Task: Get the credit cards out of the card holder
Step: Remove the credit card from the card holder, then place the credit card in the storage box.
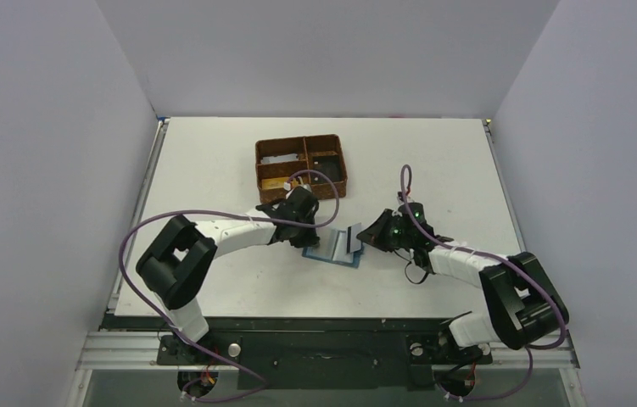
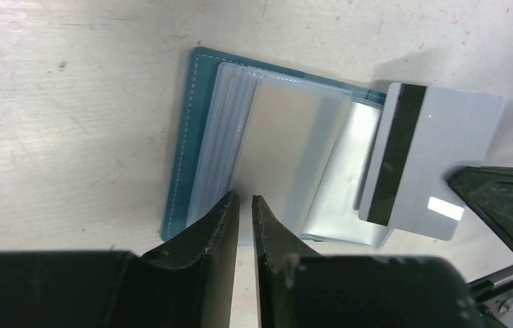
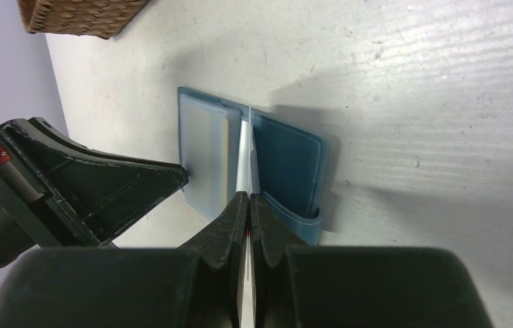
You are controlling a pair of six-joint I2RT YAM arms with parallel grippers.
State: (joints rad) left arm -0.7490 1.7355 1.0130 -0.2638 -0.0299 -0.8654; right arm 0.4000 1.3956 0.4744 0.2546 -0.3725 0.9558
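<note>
Right wrist: right claw pinched shut on a white striped credit card over the open card holder, left claw barely parted, holding nothing.

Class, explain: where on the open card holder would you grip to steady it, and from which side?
Grip the card holder by its bare teal cover edge, from the robot's left, opposite the right gripper holding the striped card. It lies flat, so a finger must probably slide underneath.
</note>
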